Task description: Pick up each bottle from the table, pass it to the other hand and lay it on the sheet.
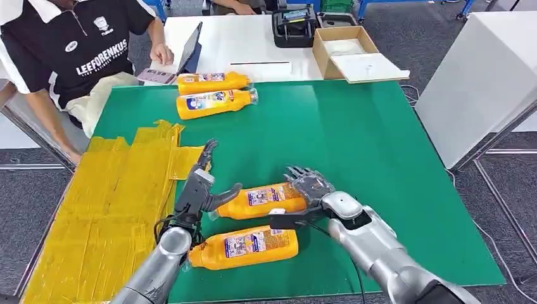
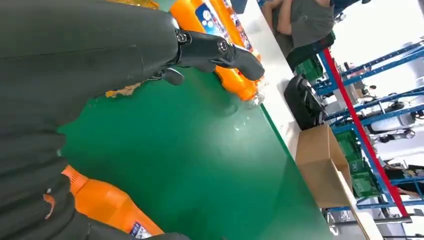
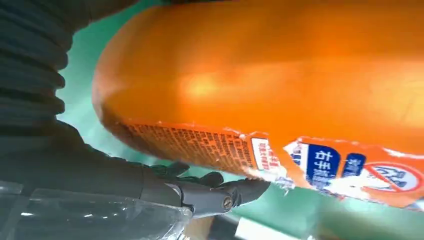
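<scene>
Four orange bottles lie on the green mat [image 1: 354,145]. Two rest at the far edge [image 1: 212,81] [image 1: 215,103], also in the left wrist view [image 2: 235,75]. A third bottle [image 1: 244,247] lies near the front edge. My right hand [image 1: 308,188] is open around the fourth bottle [image 1: 263,201] by its base end, fingers over it and thumb under it; the right wrist view has that bottle [image 3: 280,85] close up. My left hand [image 1: 199,187] is open beside the bottle's cap end, fingers stretched out and thumb toward the neck. The yellow sheet [image 1: 107,202] lies to the left.
A person in a black and white shirt [image 1: 76,50] sits at the far left corner beside a tablet [image 1: 190,49]. A cardboard box [image 1: 345,50] and a black case [image 1: 292,26] stand on the white table behind. A white cabinet [image 1: 481,76] stands to the right.
</scene>
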You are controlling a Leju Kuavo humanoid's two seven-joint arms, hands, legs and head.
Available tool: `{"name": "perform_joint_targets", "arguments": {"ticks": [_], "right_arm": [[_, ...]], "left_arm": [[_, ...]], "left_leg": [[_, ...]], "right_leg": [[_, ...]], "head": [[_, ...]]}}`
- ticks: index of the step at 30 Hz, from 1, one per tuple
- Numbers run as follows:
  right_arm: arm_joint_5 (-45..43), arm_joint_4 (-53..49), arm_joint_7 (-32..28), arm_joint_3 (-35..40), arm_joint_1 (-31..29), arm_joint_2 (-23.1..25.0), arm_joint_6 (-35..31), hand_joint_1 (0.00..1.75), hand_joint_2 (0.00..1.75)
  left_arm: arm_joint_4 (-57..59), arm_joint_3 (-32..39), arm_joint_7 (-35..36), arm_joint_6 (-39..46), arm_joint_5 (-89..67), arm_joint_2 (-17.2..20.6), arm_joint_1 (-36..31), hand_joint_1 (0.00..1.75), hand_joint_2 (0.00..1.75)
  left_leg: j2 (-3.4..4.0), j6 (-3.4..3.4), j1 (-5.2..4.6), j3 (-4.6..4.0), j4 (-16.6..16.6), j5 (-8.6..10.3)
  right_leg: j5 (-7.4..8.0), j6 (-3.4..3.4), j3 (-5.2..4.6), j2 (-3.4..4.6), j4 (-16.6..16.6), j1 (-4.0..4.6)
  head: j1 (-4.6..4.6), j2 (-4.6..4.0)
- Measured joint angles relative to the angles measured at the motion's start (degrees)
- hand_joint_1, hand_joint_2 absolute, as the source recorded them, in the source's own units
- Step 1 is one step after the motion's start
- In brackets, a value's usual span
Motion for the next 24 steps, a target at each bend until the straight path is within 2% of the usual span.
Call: {"name": "perform_joint_targets", "arguments": {"ticks": [5, 14, 15, 24], "right_arm": [[-2.93, 2.49, -0.96, 0.02, -2.80, 0.41, 5.35, 0.00, 1.75], [-2.29, 4.41, -0.06, 0.83, -4.57, 0.41, 5.28, 0.02, 1.75], [-2.29, 4.56, -0.04, 0.89, -4.66, 0.41, 5.28, 1.73, 1.75], [-2.31, 4.96, 1.23, 1.09, -4.62, 0.22, 4.48, 1.75, 1.75]], "left_arm": [[2.09, -0.07, -0.04, 0.59, 0.46, -0.96, -1.56, 0.00, 1.75], [3.60, -0.52, -0.24, 1.22, 1.29, -1.11, -2.24, 0.00, 1.75], [3.69, -0.61, -0.24, 1.22, 1.29, -1.11, -2.28, 0.00, 1.75], [5.11, -1.46, -0.15, 1.20, 1.29, -1.57, -3.64, 0.00, 1.75]], "left_leg": [[-0.01, 0.01, 0.00, -0.14, 0.02, 0.06], [-0.01, 0.01, 0.00, -0.40, 0.02, 0.02], [-0.01, 0.01, 0.00, -0.41, 0.02, 0.02], [-0.01, 0.01, 0.00, -0.41, 0.02, 0.02]], "right_leg": [[0.01, 0.00, -0.08, -0.03, 0.01, -0.01], [0.00, 0.00, -0.35, -0.03, 0.02, -0.01], [0.00, 0.00, -0.36, -0.03, 0.02, -0.01], [0.00, 0.00, -0.38, -0.02, 0.01, -0.01]], "head": [[0.00, 0.00], [0.00, 0.00], [0.00, 0.00], [0.00, 0.00]]}}
